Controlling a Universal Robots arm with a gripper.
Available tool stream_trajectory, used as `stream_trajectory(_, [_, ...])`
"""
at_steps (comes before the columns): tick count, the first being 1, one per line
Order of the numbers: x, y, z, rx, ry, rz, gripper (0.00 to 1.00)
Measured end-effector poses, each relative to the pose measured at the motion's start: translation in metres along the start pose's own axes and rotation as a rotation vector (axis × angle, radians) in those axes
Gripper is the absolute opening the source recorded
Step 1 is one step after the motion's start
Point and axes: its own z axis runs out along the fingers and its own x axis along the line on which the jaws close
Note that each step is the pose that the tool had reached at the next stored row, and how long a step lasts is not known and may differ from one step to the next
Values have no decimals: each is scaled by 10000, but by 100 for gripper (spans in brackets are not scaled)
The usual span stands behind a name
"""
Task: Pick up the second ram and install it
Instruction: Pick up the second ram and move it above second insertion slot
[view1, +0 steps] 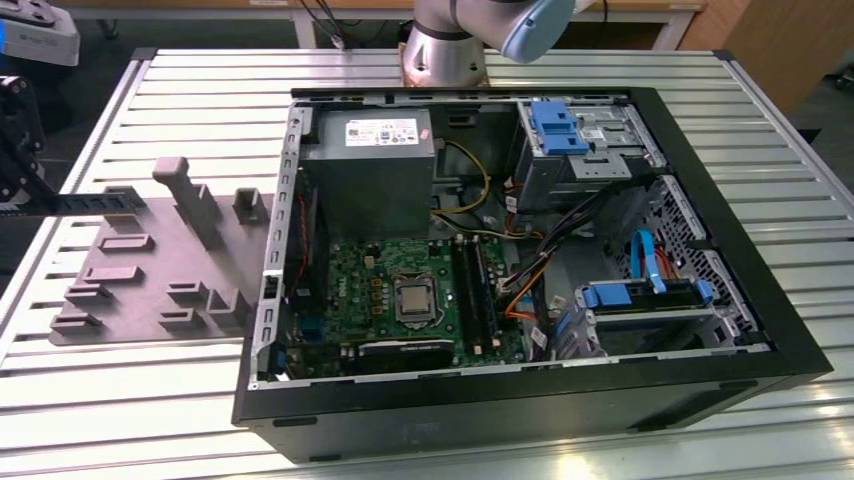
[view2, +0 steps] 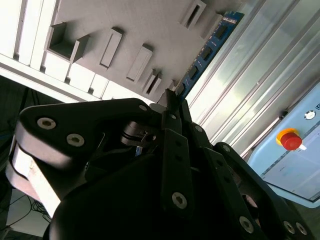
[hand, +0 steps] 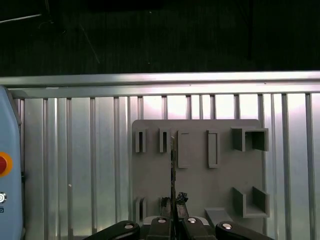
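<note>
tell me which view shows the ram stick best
The second wrist view: the ram stick shows its flat face and chips along its length. In the exterior view the ram stick is a dark bar at the exterior view's left. The first wrist view sees the ram stick edge-on, a thin line.

No legible text anywhere. White label (view1: 387, 132) on power supply (view1: 367, 185), well apart from gripper (view2: 171, 99): print too small. Control box (view2: 280, 167) near gripper, carrying red stop button (view2: 291, 139): cut-off lettering, illegible. Ram clamped in gripper: chip markings unreadable.
</note>
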Motion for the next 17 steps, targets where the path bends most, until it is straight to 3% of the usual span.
stream_trajectory(17, [-11,2,-103,1,25,9,14])
